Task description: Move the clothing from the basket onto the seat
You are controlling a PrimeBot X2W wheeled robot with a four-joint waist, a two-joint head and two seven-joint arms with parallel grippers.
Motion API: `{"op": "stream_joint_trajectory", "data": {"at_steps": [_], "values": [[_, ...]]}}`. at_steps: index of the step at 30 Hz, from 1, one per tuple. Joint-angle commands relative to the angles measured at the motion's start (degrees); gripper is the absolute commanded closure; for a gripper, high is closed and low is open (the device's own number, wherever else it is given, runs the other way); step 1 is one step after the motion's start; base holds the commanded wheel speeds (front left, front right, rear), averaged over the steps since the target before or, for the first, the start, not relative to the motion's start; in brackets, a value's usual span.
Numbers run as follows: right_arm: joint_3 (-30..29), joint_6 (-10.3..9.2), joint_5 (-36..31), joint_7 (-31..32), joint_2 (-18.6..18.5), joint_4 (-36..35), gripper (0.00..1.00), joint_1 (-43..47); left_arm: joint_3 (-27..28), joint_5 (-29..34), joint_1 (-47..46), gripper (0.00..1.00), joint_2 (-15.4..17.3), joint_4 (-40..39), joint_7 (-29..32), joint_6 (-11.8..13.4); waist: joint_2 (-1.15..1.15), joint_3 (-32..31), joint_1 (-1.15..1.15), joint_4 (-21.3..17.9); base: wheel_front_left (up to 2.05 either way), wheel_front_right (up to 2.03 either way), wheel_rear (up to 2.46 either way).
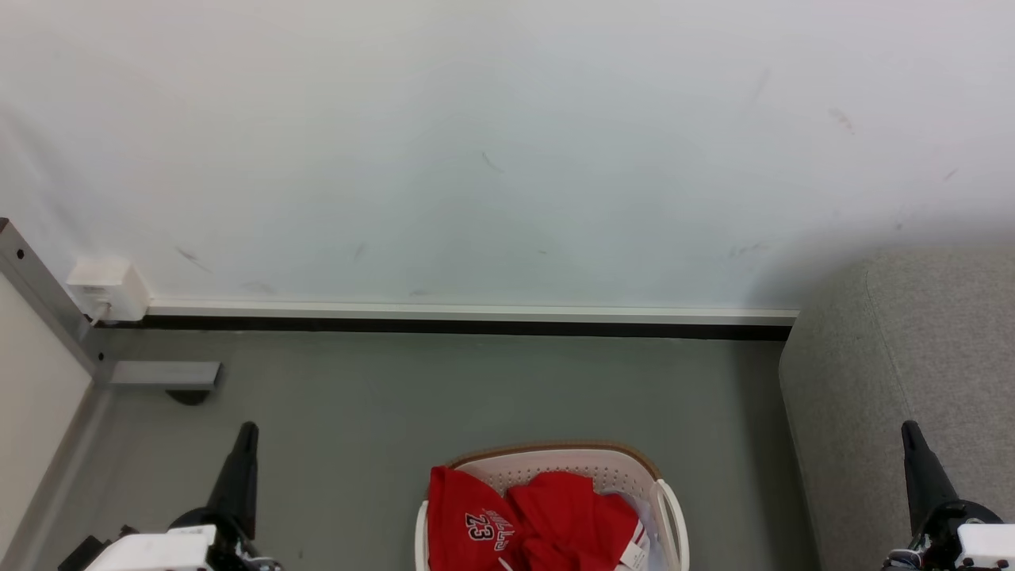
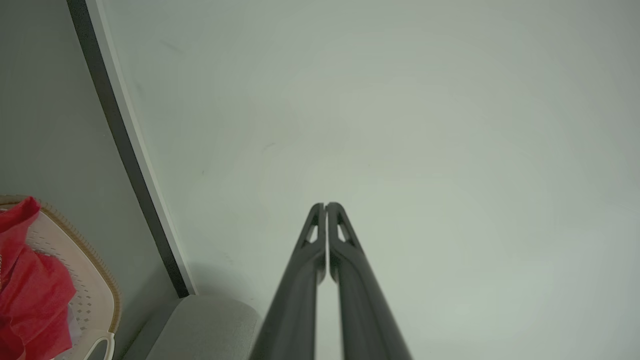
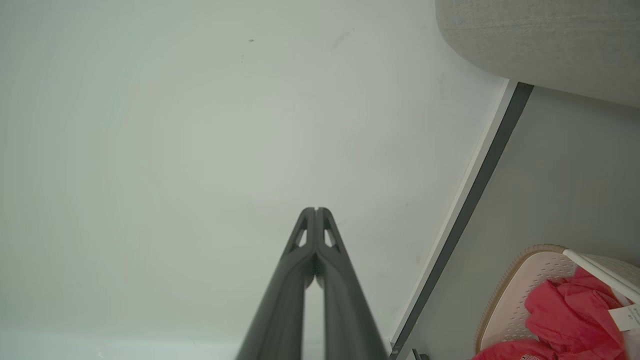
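The red jersey (image 1: 523, 519) with white "23" lettering lies bunched inside the white perforated basket (image 1: 555, 460), which stands on the grey floor at the bottom centre of the head view. The grey sofa (image 1: 912, 381) rises at the right. My left gripper (image 1: 246, 432) is at the lower left, well left of the basket, fingers together and empty. My right gripper (image 1: 910, 432) is at the lower right, in front of the sofa, also shut and empty. In the left wrist view the gripper (image 2: 325, 205) points at the wall, with the jersey (image 2: 30, 295) at the left edge. The right wrist view shows its gripper (image 3: 315, 210) and the jersey (image 3: 570, 310).
A white wall (image 1: 507, 143) with a skirting board (image 1: 476, 313) closes the far side. A metal frame (image 1: 47, 309) with a white box (image 1: 107, 287) stands at the left. Open grey floor (image 1: 476, 388) lies between the wall and the basket.
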Motion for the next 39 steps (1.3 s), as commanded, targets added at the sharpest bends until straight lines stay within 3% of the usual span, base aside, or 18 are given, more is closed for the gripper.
{"op": "stream_joint_trajectory", "data": {"at_steps": [1, 39], "values": [[-0.1, -0.16, -0.3, 0.1, 0.0, 0.2, 1.0, -0.7, 0.1, -0.8, -0.4, 1.0, 0.4, -0.2, 0.2, -0.3, 0.0, 0.0, 0.0, 0.0, 0.0, 0.0, 0.0], [-0.1, -0.16, -0.3, 0.1, 0.0, 0.2, 1.0, -0.7, 0.1, -0.8, -0.4, 1.0, 0.4, -0.2, 0.2, -0.3, 0.0, 0.0, 0.0, 0.0, 0.0, 0.0, 0.0]]}}
